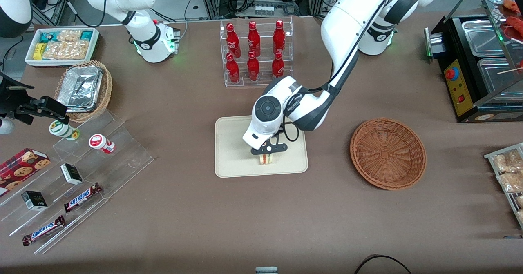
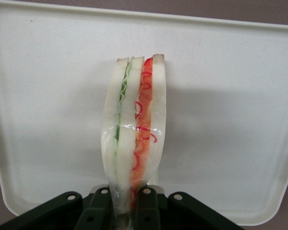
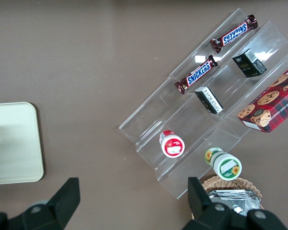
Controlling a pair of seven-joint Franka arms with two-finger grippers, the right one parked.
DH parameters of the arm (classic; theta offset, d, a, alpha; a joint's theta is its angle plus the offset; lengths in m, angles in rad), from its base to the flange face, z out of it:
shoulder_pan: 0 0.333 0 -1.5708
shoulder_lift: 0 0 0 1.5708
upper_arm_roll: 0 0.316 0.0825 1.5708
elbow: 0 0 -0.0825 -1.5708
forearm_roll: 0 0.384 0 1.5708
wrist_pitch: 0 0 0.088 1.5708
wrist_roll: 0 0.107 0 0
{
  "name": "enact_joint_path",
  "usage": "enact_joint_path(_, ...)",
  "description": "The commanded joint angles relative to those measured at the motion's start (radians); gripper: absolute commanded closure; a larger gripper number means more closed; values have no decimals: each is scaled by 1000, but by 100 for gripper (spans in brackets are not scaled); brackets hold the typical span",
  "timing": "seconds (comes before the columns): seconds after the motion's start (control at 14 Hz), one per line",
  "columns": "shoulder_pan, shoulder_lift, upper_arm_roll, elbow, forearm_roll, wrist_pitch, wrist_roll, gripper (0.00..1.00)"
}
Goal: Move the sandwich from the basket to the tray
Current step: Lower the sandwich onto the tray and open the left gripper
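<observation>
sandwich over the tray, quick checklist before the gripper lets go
1. Triangular white-bread sandwich pinched in the black two-finger gripper: ok.
2. Sandwich over the flat cream-beige plastic tray, inside its rim: ok.
3. Sandwich touching the tray surface: cannot tell.
4. Tray bare around the sandwich: ok.
5. Round reddish-brown wicker basket empty: ok.

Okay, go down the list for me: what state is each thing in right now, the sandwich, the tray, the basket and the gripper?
sandwich: wrapped in clear film, held on edge over the tray, pinched at one end.
tray: flat on the table, bare apart from the sandwich over it.
basket: upright, empty, toward the working arm's end of the table.
gripper: over the tray, jaws shut on the sandwich.
</observation>
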Motion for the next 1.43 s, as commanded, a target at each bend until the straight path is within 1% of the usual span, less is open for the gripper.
enact_joint_path(0.0,-26,13,13,27,-14,-22,-35,100)
enact_joint_path(0.21,-40,28,13,24,0,-16,-86,100)
enact_joint_path(0.43,-49,45,21,25,2,-6,-97,100)
enact_joint_path(0.5,-47,45,21,25,0,-2,-95,53)
enact_joint_path(0.57,-46,43,21,27,-1,-2,-95,1)
enact_joint_path(0.86,-38,19,23,36,-1,-19,-88,0)
enact_joint_path(1.0,-35,-13,23,48,-3,-63,-85,0)
enact_joint_path(1.29,-31,-33,23,182,-9,-230,-85,0)
enact_joint_path(1.36,-31,-45,23,196,-9,-250,-83,0)
